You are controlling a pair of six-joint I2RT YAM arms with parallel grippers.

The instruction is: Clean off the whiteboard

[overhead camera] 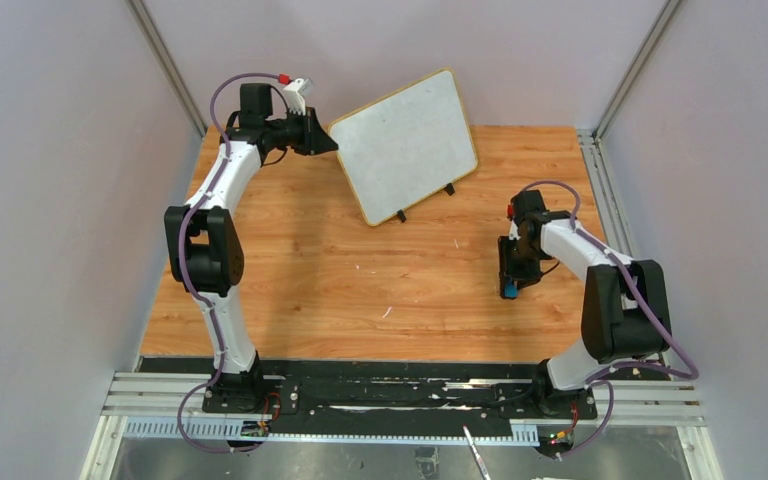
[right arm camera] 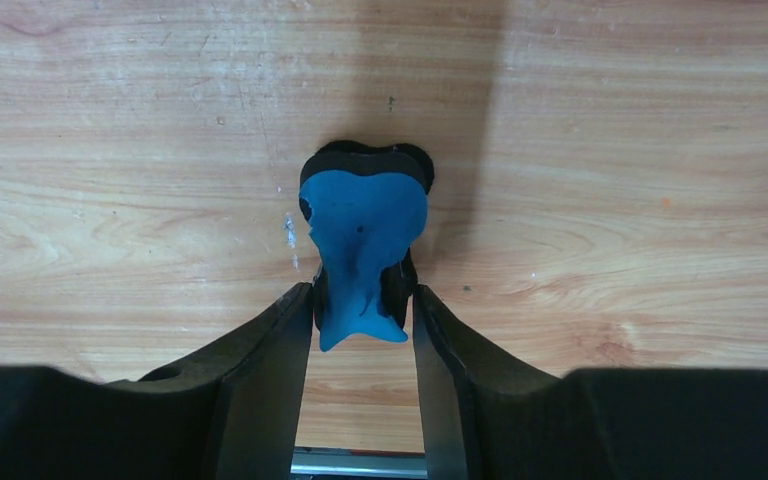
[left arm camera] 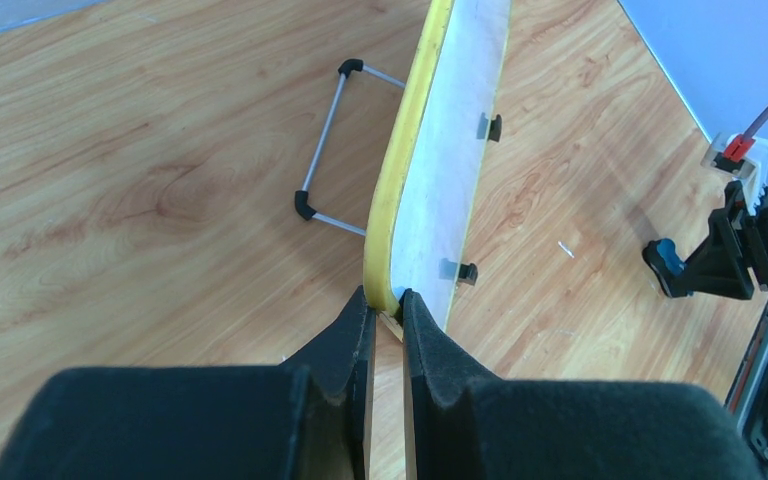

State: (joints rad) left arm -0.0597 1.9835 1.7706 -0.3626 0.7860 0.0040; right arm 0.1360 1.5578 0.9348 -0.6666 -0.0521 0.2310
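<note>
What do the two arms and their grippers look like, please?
The left arm and right arm share white tubular links, bulky black joint housings, a looping purple cable and a red connector near the wrist. The left gripper and right gripper have black, wedge-shaped fingers.

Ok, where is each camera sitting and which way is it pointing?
Top external: above and behind the bases, looking down on the table; left arm, right arm and whiteboard all show.
Left wrist: on the left arm, looking along the left gripper, shut on the whiteboard's corner.
Right wrist: on the right arm, facing down at the table; right gripper shut on a blue eraser.
Shared: top external and left wrist both show the right gripper with the eraser.
</note>
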